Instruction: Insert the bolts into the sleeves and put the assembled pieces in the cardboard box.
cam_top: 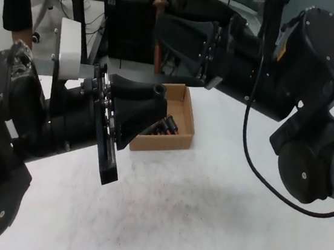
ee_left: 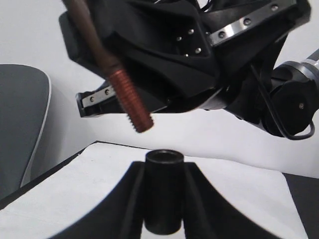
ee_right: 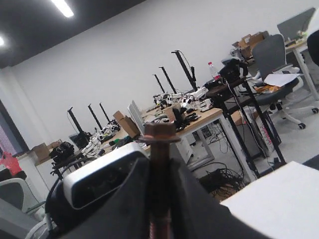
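Bolt and sleeve partly unseen
The bolt is cut off at 11 o'clock; the sleeve's lower end blurs into darkness between the fingers.

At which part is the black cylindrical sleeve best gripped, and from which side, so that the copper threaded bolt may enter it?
Grip the black cylindrical sleeve on its wall below the rim, from two opposite sides, as the left hand does. It stands upright with its open bore on top, so this grip leaves the mouth free for the copper threaded bolt, which is tilted above it.
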Action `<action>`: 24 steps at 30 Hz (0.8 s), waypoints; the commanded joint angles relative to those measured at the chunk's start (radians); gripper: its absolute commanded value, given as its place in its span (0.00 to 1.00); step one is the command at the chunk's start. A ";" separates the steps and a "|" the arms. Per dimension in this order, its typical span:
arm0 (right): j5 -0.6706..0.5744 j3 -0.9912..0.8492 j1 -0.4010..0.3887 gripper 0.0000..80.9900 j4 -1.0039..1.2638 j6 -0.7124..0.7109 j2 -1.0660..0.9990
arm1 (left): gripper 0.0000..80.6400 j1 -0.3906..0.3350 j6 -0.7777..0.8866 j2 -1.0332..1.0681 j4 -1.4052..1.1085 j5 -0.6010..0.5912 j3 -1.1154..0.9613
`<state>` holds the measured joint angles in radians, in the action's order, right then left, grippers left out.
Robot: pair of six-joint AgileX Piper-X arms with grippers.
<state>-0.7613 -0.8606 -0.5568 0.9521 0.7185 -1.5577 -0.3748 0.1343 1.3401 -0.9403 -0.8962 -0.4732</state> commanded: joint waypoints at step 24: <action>-0.064 -0.016 -0.012 0.01 0.083 -0.187 0.006 | 0.00 -0.004 0.114 -0.003 -0.023 0.050 -0.003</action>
<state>-0.8192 -0.8622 -0.5704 1.0725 0.5792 -1.5577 -0.3748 0.2329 1.3401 -0.9433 -0.8585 -0.4732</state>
